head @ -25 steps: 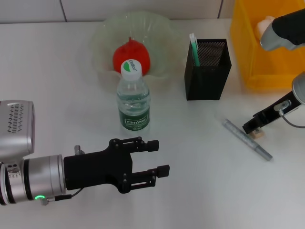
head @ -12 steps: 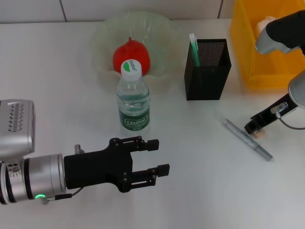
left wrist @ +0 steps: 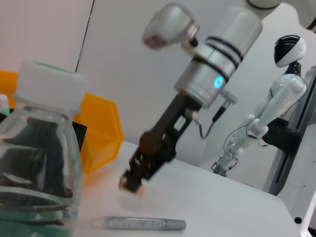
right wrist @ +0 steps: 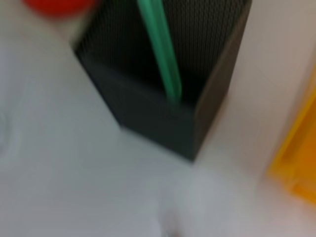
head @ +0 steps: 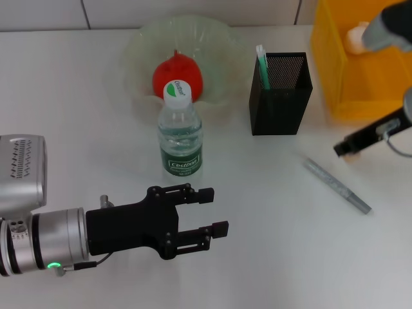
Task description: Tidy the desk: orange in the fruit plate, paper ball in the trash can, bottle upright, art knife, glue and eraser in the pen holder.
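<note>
My right gripper (head: 342, 149) hangs above the table right of the black mesh pen holder (head: 281, 94). In the left wrist view it (left wrist: 133, 180) is shut on a small tan eraser (left wrist: 129, 186). The grey art knife (head: 337, 187) lies on the table below it. A green glue stick (head: 261, 65) stands in the holder. The bottle (head: 180, 132) stands upright. The orange (head: 177, 74) lies in the green fruit plate (head: 138, 48). The paper ball (head: 356, 37) lies in the yellow trash can (head: 360, 96). My left gripper (head: 209, 212) is open and empty in front of the bottle.
The right wrist view shows the pen holder (right wrist: 163, 103) with the glue stick (right wrist: 160, 49) close below, and the trash can's edge (right wrist: 296, 163) beside it. A white wall runs along the back of the table.
My right gripper has risen from the table beside the art knife and moved toward the back. The eraser has left the table with it. The left arm has not moved.
</note>
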